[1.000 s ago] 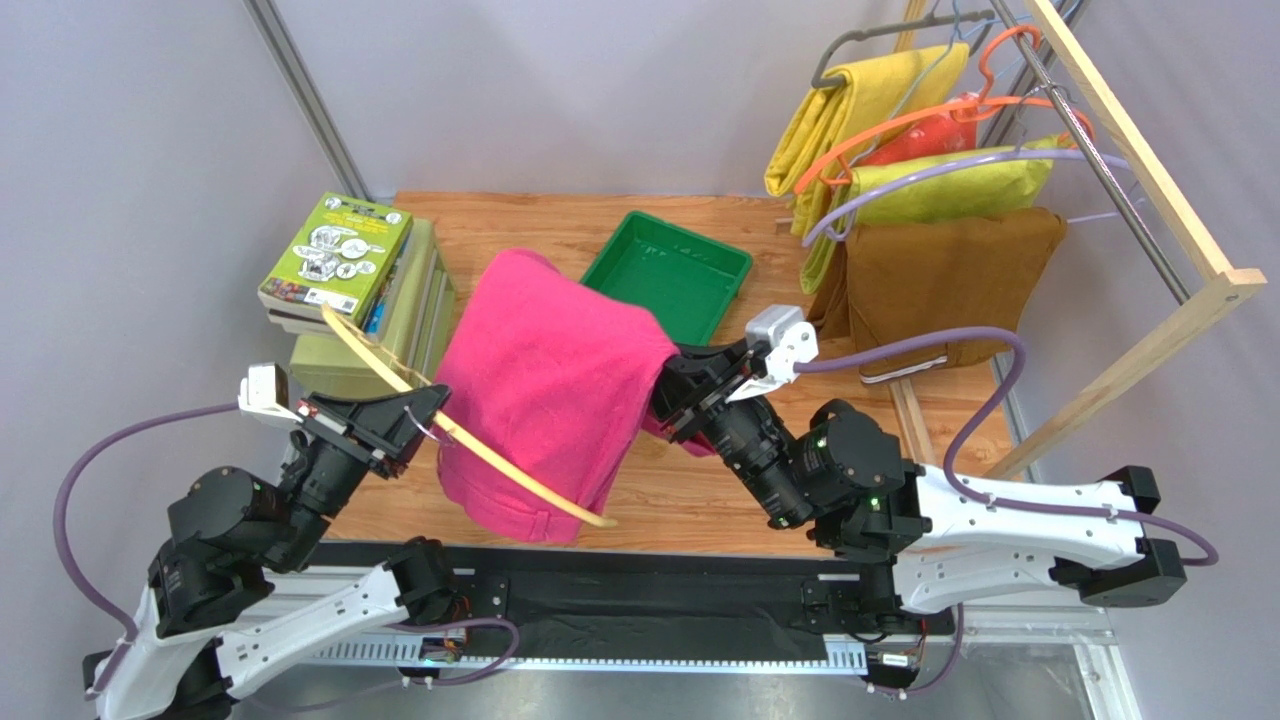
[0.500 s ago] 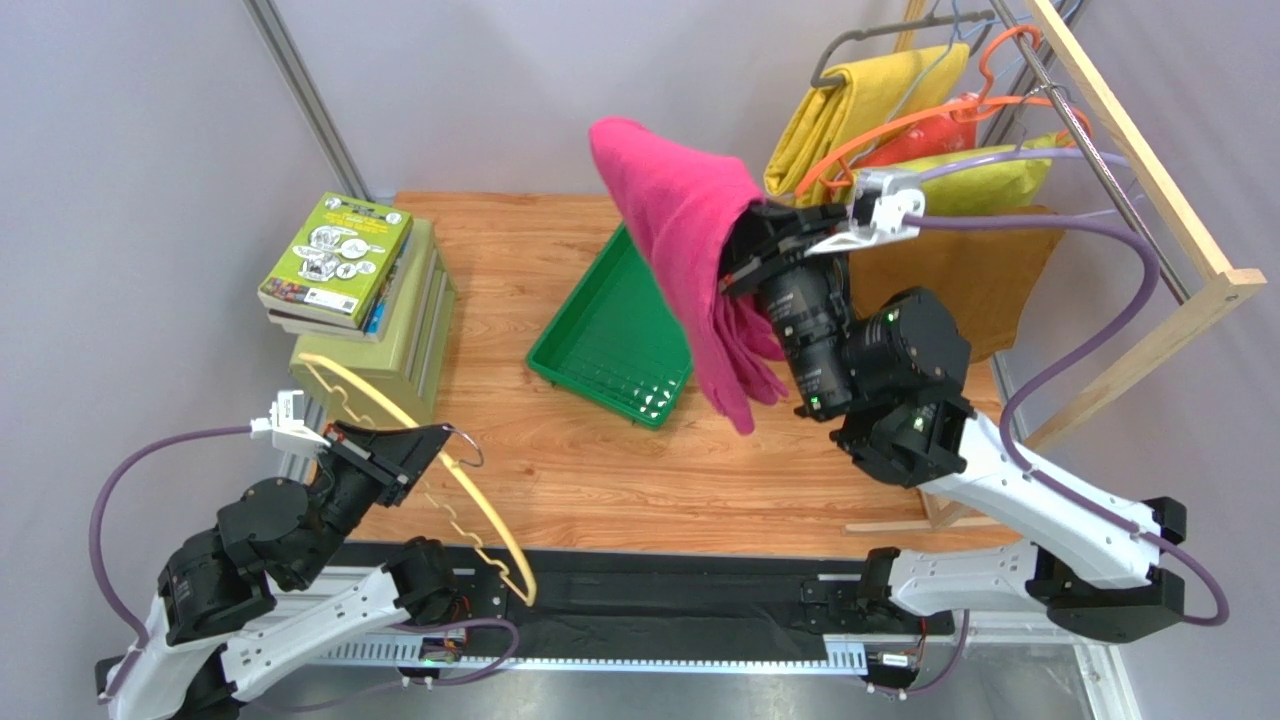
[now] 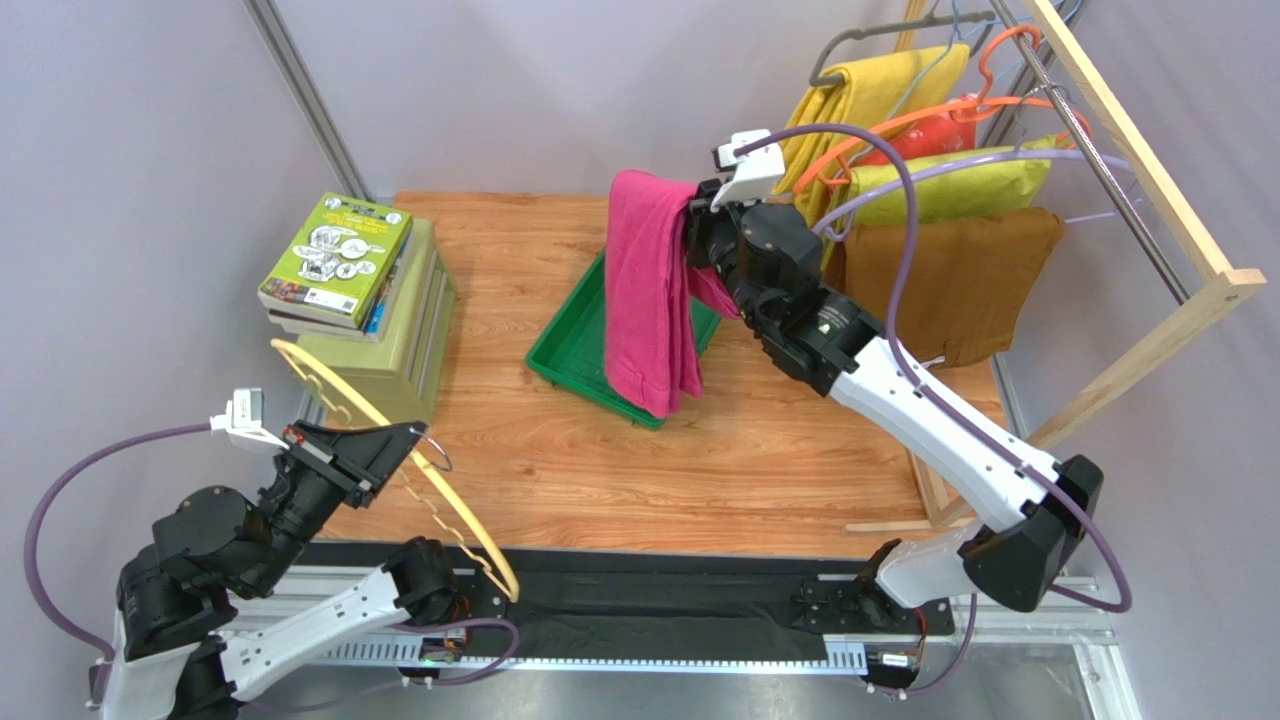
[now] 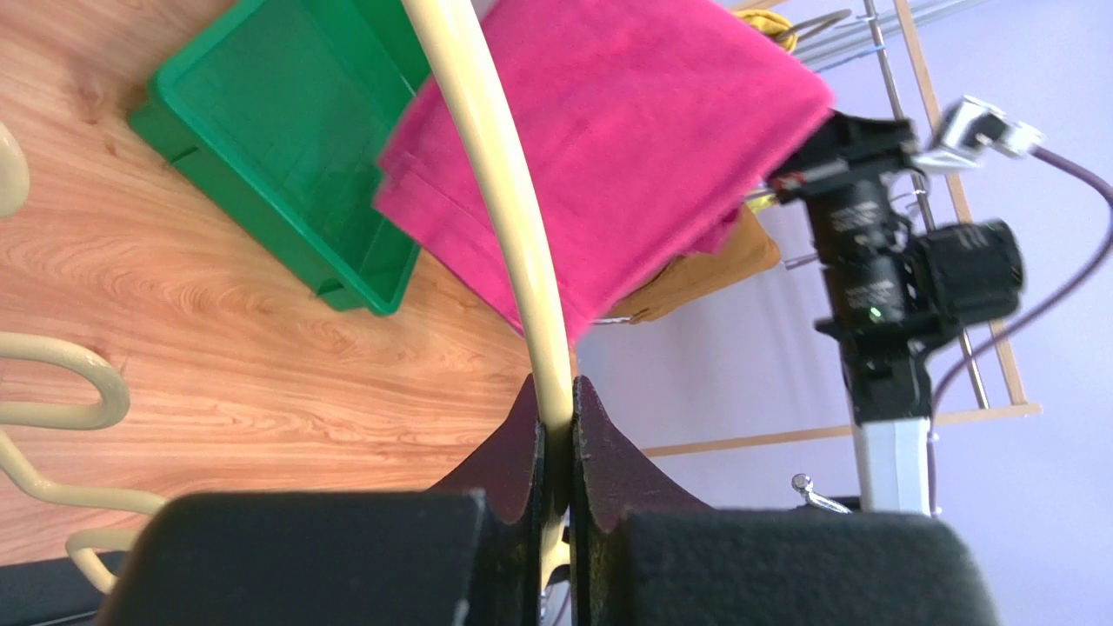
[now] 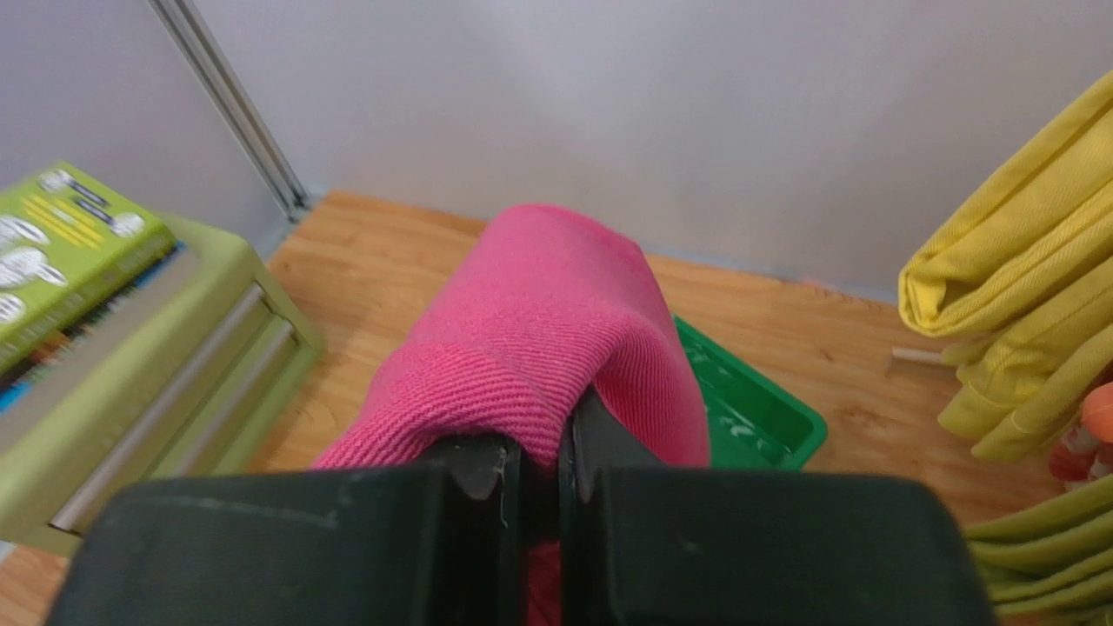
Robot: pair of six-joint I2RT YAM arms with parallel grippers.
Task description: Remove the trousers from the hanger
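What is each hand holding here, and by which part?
The left hand is shut on the hanger by its curved upper bar. The right hand pinches the trousers at their top fold; the rest hangs down.

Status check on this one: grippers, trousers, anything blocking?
Left gripper shut on hanger. Right gripper shut on trousers. Trousers clear of hanger, dangling over tray. Nothing in the way.

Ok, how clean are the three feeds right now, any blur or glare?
Top external: evenly lit and sharp, no glare, the trousers crisp. Left wrist: the hanger reads clearly, the pink fabric's edges look slightly soft, the left gripper is a dark soft mass. Right wrist: fabric weave sharp, the right gripper dark and out of focus.
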